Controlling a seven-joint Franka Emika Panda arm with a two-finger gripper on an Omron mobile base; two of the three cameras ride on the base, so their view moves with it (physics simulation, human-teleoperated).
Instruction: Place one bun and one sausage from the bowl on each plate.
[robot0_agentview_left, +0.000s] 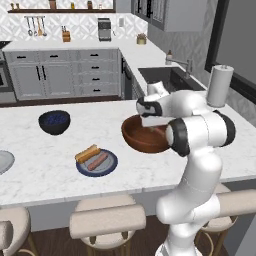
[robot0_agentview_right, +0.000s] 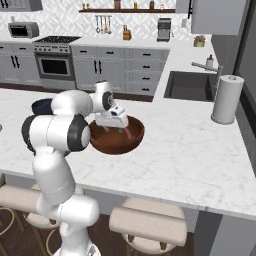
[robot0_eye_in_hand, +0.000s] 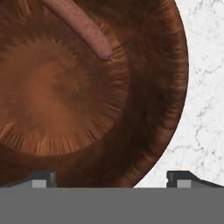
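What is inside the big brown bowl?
One sausage lies in the brown bowl. The open gripper hangs above it. The robot's arm hides part of the bowl in the base views, so a bun can't be ruled out.

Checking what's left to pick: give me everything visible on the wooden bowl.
The wooden bowl is large, round and reddish-brown, with radial grain inside. It sits upright on the white marble counter, right of the dark blue plate. One pinkish sausage lies on its inner wall. The open claw hangs over its interior, touching nothing. No bun is visible where the interior shows.
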